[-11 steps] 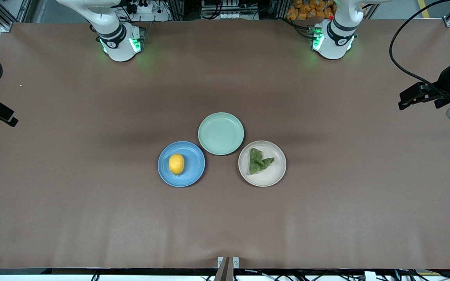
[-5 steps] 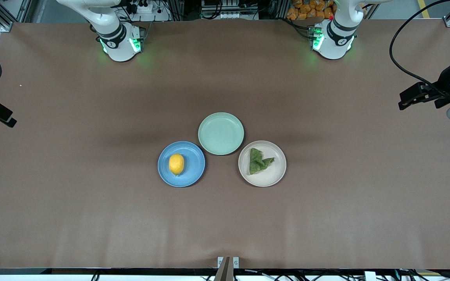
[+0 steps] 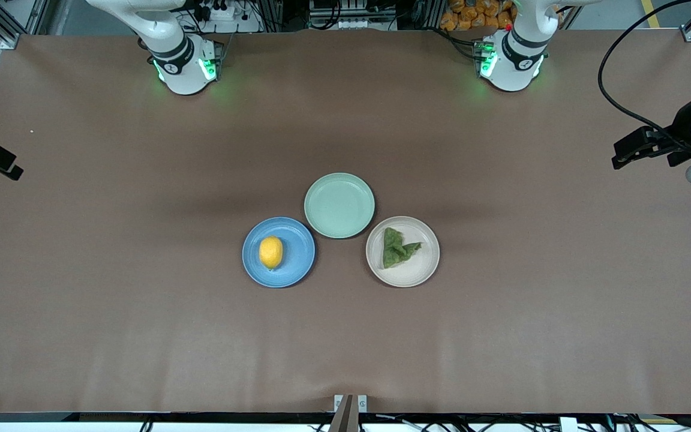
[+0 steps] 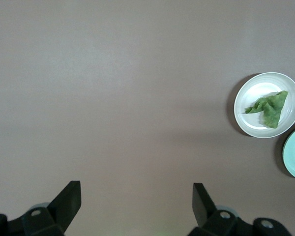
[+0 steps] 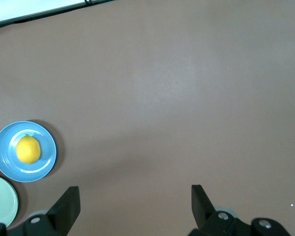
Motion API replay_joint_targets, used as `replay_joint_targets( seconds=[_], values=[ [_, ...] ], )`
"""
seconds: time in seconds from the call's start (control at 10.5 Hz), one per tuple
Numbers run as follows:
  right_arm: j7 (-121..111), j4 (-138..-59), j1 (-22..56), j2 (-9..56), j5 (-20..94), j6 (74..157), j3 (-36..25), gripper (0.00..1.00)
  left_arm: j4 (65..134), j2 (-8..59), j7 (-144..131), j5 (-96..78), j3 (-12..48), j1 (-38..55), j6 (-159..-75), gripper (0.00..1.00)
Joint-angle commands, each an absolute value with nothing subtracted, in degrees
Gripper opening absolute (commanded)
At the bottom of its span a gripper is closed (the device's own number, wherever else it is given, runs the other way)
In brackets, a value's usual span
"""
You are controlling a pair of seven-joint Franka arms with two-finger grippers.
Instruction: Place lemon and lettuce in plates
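Lemon [image 3: 271, 252] sits in the blue plate [image 3: 297, 264], a little off the plate's centre toward the right arm's end of the desk [image 3: 141, 312]; the right wrist view shows it there too, yellow against the blue. Lettuce [image 3: 396, 247] lies in the beige-white plate [image 3: 414, 273], a crumpled dark green piece spread over the half of the plate away from the front edge of the desk. The two plates lie level with each other near the middle of the desk, apart, with a mint-green plate [image 3: 339, 205] between them and a step closer to the arms' bases, its rim just beside both of theirs.

The left end effector [image 4: 136, 196] hangs high over the desk's edge at the left arm's end, well apart from the plates; its fingers [image 4: 69, 196] stand wide apart with nothing between them. The right end effector [image 5: 135, 199] hangs likewise over the edge at the right arm's end, fingers [image 5: 69, 200] spread wide and holding nothing. The left arm waits and the right arm moves slowly, both clear of the plates.
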State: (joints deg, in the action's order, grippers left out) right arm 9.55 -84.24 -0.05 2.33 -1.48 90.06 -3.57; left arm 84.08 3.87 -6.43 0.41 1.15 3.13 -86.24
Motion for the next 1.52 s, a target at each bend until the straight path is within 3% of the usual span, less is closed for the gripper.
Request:
replay_joint_targets(
  seconds=[0.0, 1.42],
  values=[
    [9.7, -83.4, 0.8, 3.2, -1.1, 88.4, -4.5, 1.0, 83.1, 4.0, -4.9, 0.2, 1.0, 3.0, -85.1, 1.0],
    [13.3, -83.0, 3.6, 3.9, 1.3, 82.1, -5.3, 1.0, 83.1, 4.0, -5.3, 0.2, 1.0, 3.0, -85.1, 1.0]
  ],
)
